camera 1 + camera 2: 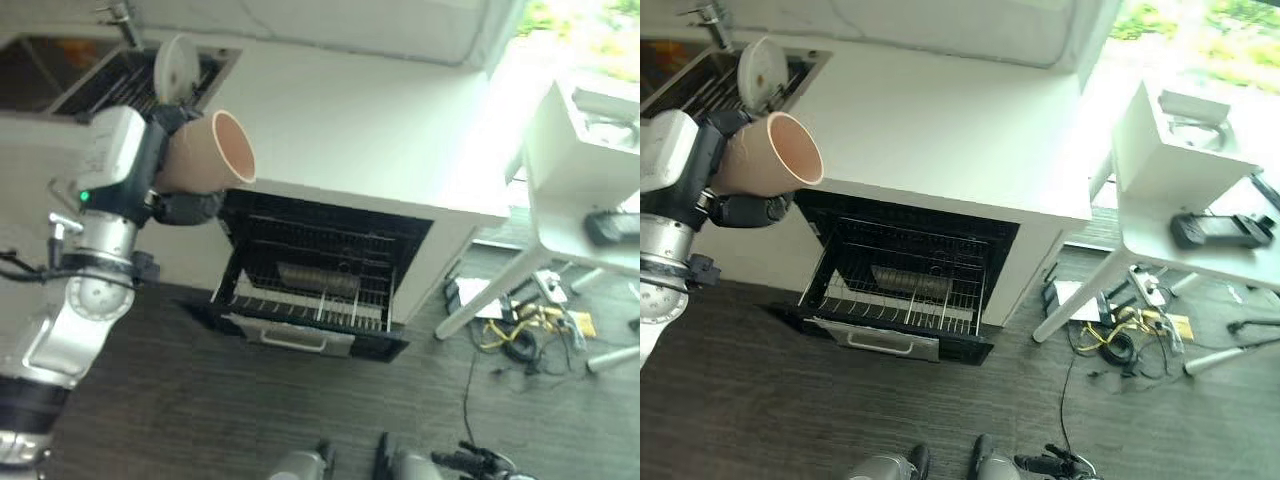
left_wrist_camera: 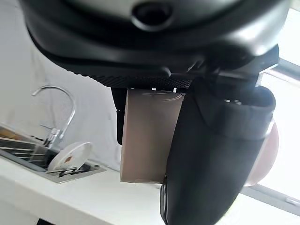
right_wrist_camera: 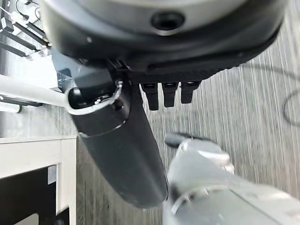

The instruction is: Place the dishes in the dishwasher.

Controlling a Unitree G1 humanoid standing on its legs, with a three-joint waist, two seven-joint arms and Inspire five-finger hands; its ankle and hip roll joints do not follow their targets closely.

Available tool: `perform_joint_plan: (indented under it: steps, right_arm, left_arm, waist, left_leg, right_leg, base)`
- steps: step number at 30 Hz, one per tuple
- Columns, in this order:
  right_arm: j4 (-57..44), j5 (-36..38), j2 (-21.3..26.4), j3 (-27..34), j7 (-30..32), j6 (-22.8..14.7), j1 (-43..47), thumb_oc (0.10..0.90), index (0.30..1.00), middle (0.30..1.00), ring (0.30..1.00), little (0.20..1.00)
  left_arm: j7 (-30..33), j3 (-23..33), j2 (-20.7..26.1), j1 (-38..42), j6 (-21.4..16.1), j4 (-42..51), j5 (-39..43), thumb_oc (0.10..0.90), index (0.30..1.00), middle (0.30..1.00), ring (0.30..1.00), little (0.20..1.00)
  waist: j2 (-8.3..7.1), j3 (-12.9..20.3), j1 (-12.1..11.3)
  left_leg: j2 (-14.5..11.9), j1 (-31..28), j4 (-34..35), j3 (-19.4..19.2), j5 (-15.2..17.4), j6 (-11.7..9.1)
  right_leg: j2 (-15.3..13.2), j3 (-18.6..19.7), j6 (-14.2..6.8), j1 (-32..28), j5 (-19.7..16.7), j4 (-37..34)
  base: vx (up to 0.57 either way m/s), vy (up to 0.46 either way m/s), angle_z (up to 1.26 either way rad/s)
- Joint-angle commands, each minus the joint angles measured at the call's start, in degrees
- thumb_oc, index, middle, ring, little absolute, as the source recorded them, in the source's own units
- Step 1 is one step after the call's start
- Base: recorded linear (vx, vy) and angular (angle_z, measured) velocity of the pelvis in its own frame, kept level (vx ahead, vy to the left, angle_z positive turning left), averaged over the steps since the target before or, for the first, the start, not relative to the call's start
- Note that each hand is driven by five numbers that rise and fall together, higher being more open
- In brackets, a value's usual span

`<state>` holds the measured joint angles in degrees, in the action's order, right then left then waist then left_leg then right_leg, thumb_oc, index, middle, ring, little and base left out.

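A beige-pink cup [image 1: 205, 152] lies on its side in my left hand [image 1: 185, 207], mouth turned toward the counter's middle. The fingers and thumb [image 2: 211, 159] curl round the cup [image 2: 147, 136]. Hand and cup hover over the counter edge, above the left corner of the open dishwasher [image 1: 310, 295]. Its lower rack [image 1: 905, 295] is pulled out over the dropped door and holds a grey cutlery basket. A white plate [image 1: 175, 65] stands upright in the sink's rack. My right hand [image 3: 122, 145] hangs over the dark floor, fingers relaxed and holding nothing.
The white counter [image 1: 370, 120] runs above the dishwasher, with a sink [image 1: 110, 85] and faucet [image 2: 58, 112] at its left end. A white side table [image 1: 580, 150] stands to the right. Cables and small parts [image 1: 520, 325] litter the floor under it.
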<state>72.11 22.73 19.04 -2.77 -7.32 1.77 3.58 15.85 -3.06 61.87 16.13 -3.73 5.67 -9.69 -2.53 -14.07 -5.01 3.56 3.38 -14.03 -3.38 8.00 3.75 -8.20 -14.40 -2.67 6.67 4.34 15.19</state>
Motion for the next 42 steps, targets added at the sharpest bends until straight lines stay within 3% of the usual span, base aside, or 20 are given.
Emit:
perform_joint_plan:
  steps: [1,7,12,22,29,30,31,32,34,36,37,39,42]
  right_arm:
    - [0.47,3.17,4.81,0.99,-0.57,-0.39,-0.88,0.8,0.9,0.9,0.9,0.9]
    - [0.83,3.73,4.46,1.95,-0.34,0.76,-1.68,0.8,0.9,0.9,0.9,0.9]
    - [1.54,5.24,3.32,2.62,0.29,1.32,-2.5,0.8,0.9,0.9,0.9,0.9]
    - [2.58,5.46,1.07,3.84,1.3,0.27,-3.75,0.8,0.9,0.9,0.9,0.9]
    - [1.1,10.94,0.84,5.36,1.5,-1.62,-4.2,0.8,0.9,0.9,0.9,0.9]
    - [0.88,11.48,0.74,5.8,2.39,-3.46,-4.32,0.8,0.9,0.9,0.9,0.9]
    - [-0.11,12.17,0.7,6.35,6.05,-8.93,-4.47,0.8,0.9,0.9,0.9,0.9]
    - [-1.26,13.44,0.86,6.85,8.03,-11.95,-4.56,0.8,0.9,0.9,0.9,0.9]
    - [-6.59,15.95,1.19,8.67,12.59,-15.82,-5.27,0.8,0.9,0.9,0.9,0.9]
    - [-12.27,19.15,0.88,11.02,17.1,-20.04,-6.33,0.8,0.9,0.9,0.9,0.9]
    - [-17.71,24.2,0.37,14.7,21.76,-25.56,-7.63,0.8,0.9,0.9,0.9,0.9]
    - [-22.02,28.95,-0.53,19.28,25.58,-32.27,-8.43,0.8,0.9,0.9,0.9,0.9]
    - [-25.5,34.11,-0.8,25.57,27.46,-40.29,-8.63,0.8,0.9,0.9,0.9,0.9]
  left_arm:
    - [3.23,8.18,1.46,9.62,-2.47,3.75,1.68,0.4,0.3,0.3,0.3,0.3]
    - [1.89,10.41,0.42,6.69,-5.0,5.23,2.66,0.4,0.3,0.3,0.3,0.3]
    - [1.87,11.24,-0.9,3.77,-7.26,6.13,1.37,0.4,0.3,0.3,0.3,0.3]
    - [1.77,7.63,-1.81,5.66,-5.35,5.71,-2.16,0.4,0.3,0.3,0.3,0.3]
    - [0.97,3.23,-2.39,9.51,-5.55,3.32,-1.32,0.4,0.3,0.3,0.3,0.3]
    - [0.72,2.71,-2.72,9.83,-5.47,3.12,-1.22,0.4,0.3,0.3,0.3,0.3]
    - [1.04,1.9,-3.23,10.03,-5.77,2.71,-0.74,0.4,0.3,0.3,0.3,0.3]
    - [1.48,1.61,-3.54,10.03,-6.1,2.65,-0.63,0.4,0.3,0.3,0.3,0.3]
    - [2.45,1.14,-4.44,9.67,-6.66,1.99,0.36,0.4,0.3,0.3,0.3,0.3]
    - [2.42,1.13,-5.78,8.65,-8.08,1.02,5.91,0.4,0.3,0.3,0.3,0.3]
    - [1.63,1.33,-8.19,6.88,-9.54,-0.32,12.74,0.4,0.3,0.3,0.3,0.3]
    - [0.3,1.08,-11.34,5.65,-10.79,-2.27,18.86,0.4,0.3,0.3,0.3,0.3]
    - [-0.74,-0.03,-15.79,5.05,-12.58,-4.98,25.18,0.4,0.3,0.3,0.3,0.3]
  waist:
    - [3.98,0.53,2.86]
    - [5.06,0.53,3.33]
    - [5.62,1.1,3.54]
    - [4.61,1.8,4.99]
    - [3.71,1.85,6.74]
    - [3.62,1.84,6.96]
    - [3.58,1.74,7.37]
    - [3.51,1.71,7.59]
    - [3.35,1.68,8.62]
    - [3.37,1.63,9.67]
    - [3.36,1.51,10.81]
    - [3.21,1.56,11.93]
    - [3.05,1.74,13.11]
  left_leg:
    - [-13.28,4.45,-3.16,-3.68,0.35,-7.93]
    - [-14.61,4.55,-3.16,-6.18,-0.13,-9.3]
    - [-13.84,3.29,-3.16,-7.54,0.48,-9.05]
    - [-11.16,1.44,-3.16,-9.12,3.78,-6.68]
    - [-11.08,0.72,-3.16,-10.54,4.07,-5.74]
    - [-11.1,0.53,-3.16,-10.61,4.12,-5.67]
    - [-11.31,-0.02,-3.16,-10.89,4.38,-5.69]
    - [-11.45,-0.15,-3.16,-11.09,4.35,-5.7]
    - [-11.72,-0.38,-3.16,-11.83,4.34,-5.74]
    - [-11.95,-0.7,-3.16,-12.7,4.46,-5.78]
    - [-12.14,-1.24,-3.16,-13.59,4.62,-5.74]
    - [-12.22,-1.62,-3.16,-14.38,4.87,-5.59]
    - [-12.11,-2.14,-3.16,-15.09,5.3,-5.42]
  right_leg:
    - [-2.16,-1.55,-4.65,0.0,4.75,2.0]
    - [-3.21,-4.62,-4.28,-1.84,5.65,2.0]
    - [-5.08,-5.16,-5.04,-2.78,4.87,2.0]
    - [-7.28,-1.42,-8.5,-0.63,2.05,2.0]
    - [-5.93,1.53,-8.22,0.42,2.07,2.0]
    - [-5.7,2.03,-8.15,0.48,2.14,2.0]
    - [-5.35,2.73,-8.15,0.24,2.58,2.0]
    - [-5.2,2.97,-8.09,0.29,2.65,2.0]
    - [-4.92,3.49,-7.89,0.59,2.81,2.0]
    - [-4.66,3.94,-7.73,0.81,2.97,2.0]
    - [-4.43,4.33,-7.69,0.77,3.09,2.0]
    - [-4.3,4.64,-7.66,0.88,3.12,2.0]
    - [-4.04,5.16,-7.77,1.13,3.03,2.0]
  base:
    - [-0.07,-0.103,0.47]
    - [0.0,0.03,0.46]
    - [0.04,0.132,0.27]
    - [0.02,0.044,-0.18]
    - [0.03,-0.037,-0.29]
    - [0.07,-0.07,-0.2]
    - [0.06,-0.073,-0.22]
    - [0.04,-0.063,-0.24]
    - [-0.01,-0.029,-0.35]
    - [-0.02,-0.002,-0.44]
    - [-0.01,0.003,-0.4]
    - [-0.01,0.008,-0.35]
    - [-0.01,0.014,-0.2]
